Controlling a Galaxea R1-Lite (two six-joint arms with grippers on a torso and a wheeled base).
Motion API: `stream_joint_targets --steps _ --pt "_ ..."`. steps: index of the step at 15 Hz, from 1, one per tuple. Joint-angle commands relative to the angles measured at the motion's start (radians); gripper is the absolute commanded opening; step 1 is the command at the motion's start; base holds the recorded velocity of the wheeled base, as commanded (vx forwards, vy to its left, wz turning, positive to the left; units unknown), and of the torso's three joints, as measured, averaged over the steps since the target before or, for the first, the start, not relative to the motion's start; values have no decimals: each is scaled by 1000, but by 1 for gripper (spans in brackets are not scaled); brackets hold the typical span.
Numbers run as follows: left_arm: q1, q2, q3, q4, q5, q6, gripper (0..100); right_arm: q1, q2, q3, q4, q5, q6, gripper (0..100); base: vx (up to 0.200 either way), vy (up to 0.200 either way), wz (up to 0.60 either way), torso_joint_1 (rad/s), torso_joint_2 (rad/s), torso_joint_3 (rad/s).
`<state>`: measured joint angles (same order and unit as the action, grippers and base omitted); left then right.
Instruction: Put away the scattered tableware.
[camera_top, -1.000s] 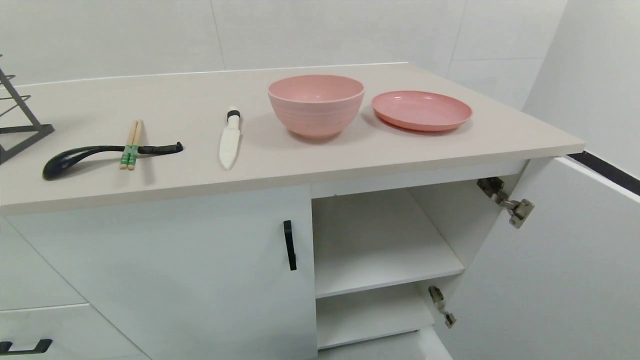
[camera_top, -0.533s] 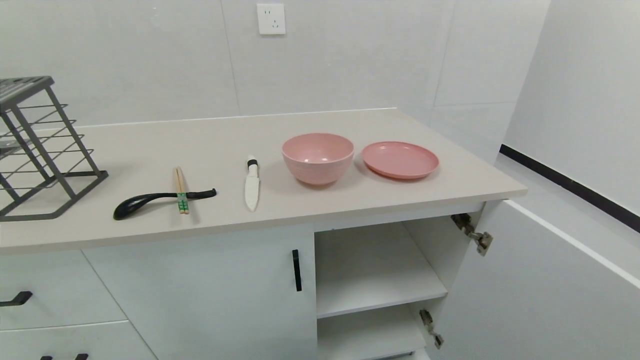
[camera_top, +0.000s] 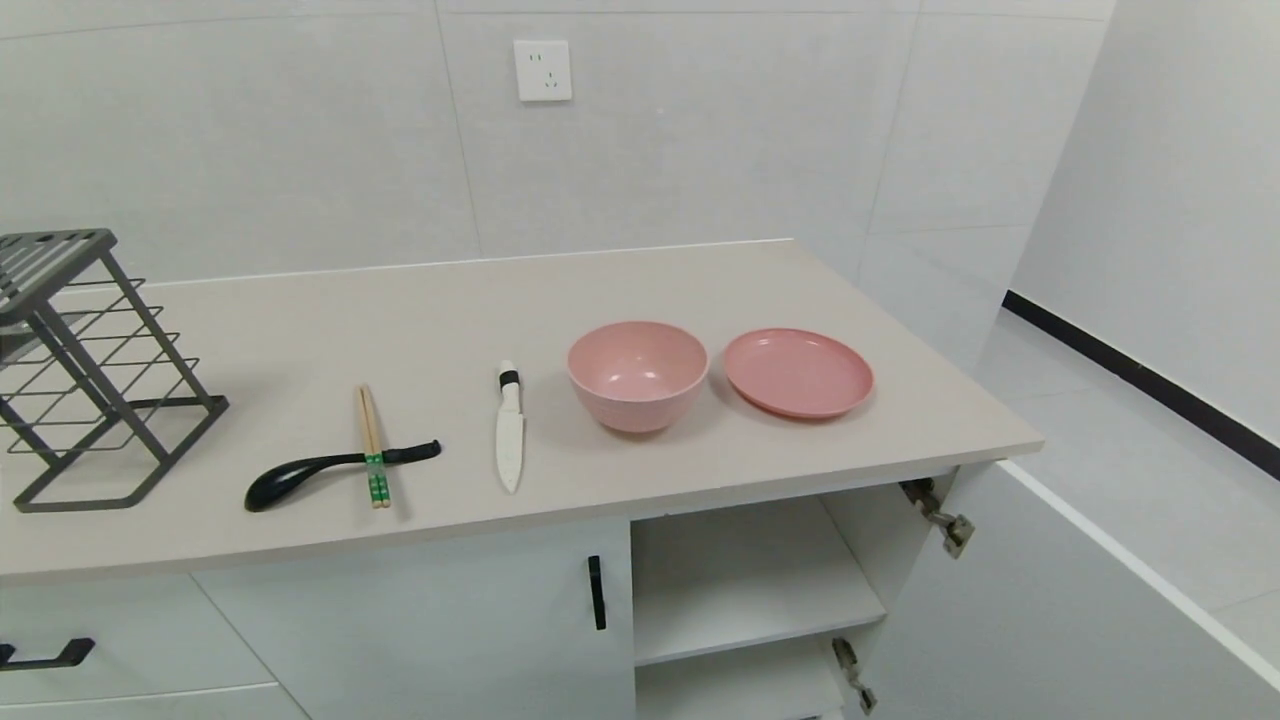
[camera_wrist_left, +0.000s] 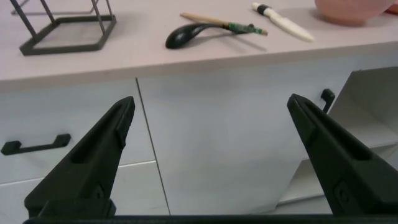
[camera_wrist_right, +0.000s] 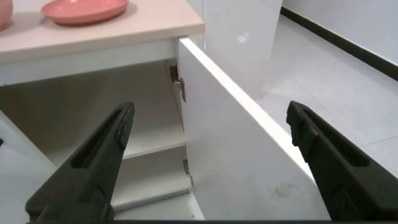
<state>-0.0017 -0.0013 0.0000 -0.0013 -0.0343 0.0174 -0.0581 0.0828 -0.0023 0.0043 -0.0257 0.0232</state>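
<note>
Tableware scattered on the worktop (camera_top: 420, 310); left hand (camera_wrist_left: 211, 102) and right hand (camera_wrist_right: 211, 109) both spread apart, low before the cupboards.
Past the wire rack (camera_top: 90, 370): black spoon (camera_top: 335, 468) with chopsticks (camera_top: 372, 447) lying across it, white knife (camera_top: 509, 427), pink bowl (camera_top: 637, 375), pink plate (camera_top: 798, 372) just beside it.

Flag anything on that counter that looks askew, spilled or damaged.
The chopsticks lie crossed over the black spoon's handle, resting on it rather than flat on the countertop. Below, the right cabinet door stands wide open. The knife, pink bowl and pink plate look intact; nothing is spilled.
</note>
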Motion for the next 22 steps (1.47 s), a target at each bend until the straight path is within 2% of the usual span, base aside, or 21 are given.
stream_joint_targets --steps 1,3,11,20,22 --pt "-1 1 0 0 -3 -1 100 0 2 -1 0 0 0 100 0 0 0 261 -505 -256" --pt "-1 1 0 0 -26 2 100 0 2 1 0 0 0 100 0 0 0 115 -227 -115" --pt "0 1 0 1 -26 -8 100 0 2 -1 0 0 0 100 0 0 0 24 -45 -20" --pt "0 1 0 1 -23 -8 100 0 2 -1 0 0 0 100 0 0 0 243 -479 -243" --pt "0 1 0 1 -23 -8 100 0 2 -1 0 0 0 100 0 0 600 76 -136 -71"
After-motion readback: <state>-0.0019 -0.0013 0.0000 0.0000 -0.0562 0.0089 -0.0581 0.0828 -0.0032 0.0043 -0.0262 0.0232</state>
